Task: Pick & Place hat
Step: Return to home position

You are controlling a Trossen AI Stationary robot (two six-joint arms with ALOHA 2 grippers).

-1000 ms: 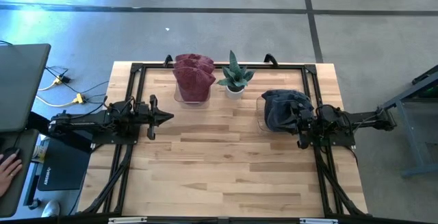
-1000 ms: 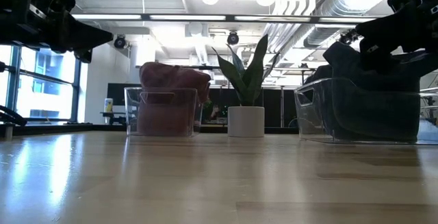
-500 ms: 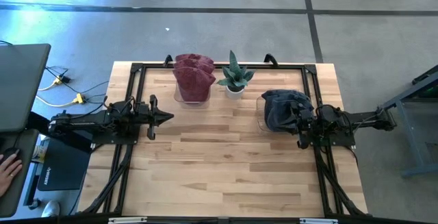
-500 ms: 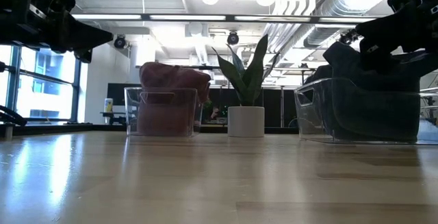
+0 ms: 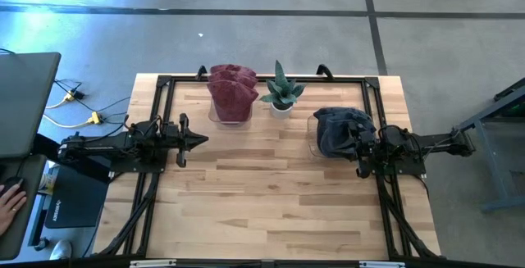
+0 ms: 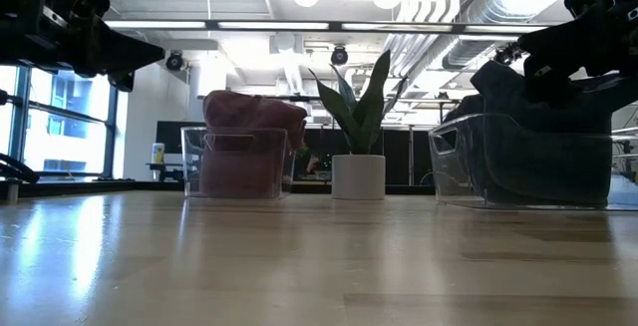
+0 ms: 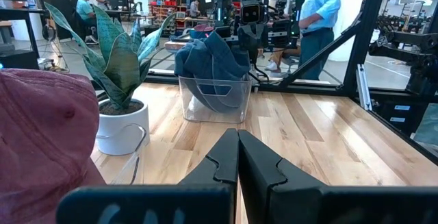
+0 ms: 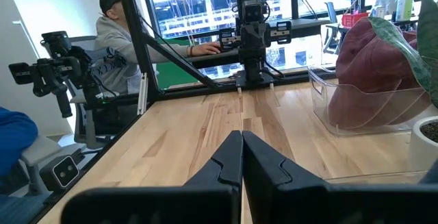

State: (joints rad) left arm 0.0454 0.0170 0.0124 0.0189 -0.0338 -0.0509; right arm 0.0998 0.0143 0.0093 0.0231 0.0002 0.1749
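Observation:
A maroon hat (image 5: 232, 93) fills a clear bin (image 6: 237, 163) at the table's far side, left of a potted plant (image 5: 281, 90). A dark blue hat (image 5: 340, 130) sits in a second clear bin (image 6: 518, 162) at the right. My left gripper (image 5: 203, 139) hovers shut and level at the table's left, above the wood. My right gripper (image 5: 354, 147) hovers shut at the right, next to the blue hat's bin; whether it touches the hat I cannot tell. In the wrist views both pairs of fingers, left (image 7: 237, 157) and right (image 8: 241, 157), meet with nothing between them.
A black metal frame (image 5: 262, 79) runs round the table's edges. Bare wood (image 5: 271, 194) spans the middle and near half of the table. A laptop (image 5: 25, 104) and a person's hand (image 5: 10, 198) lie beyond the left edge. People stand in the room behind.

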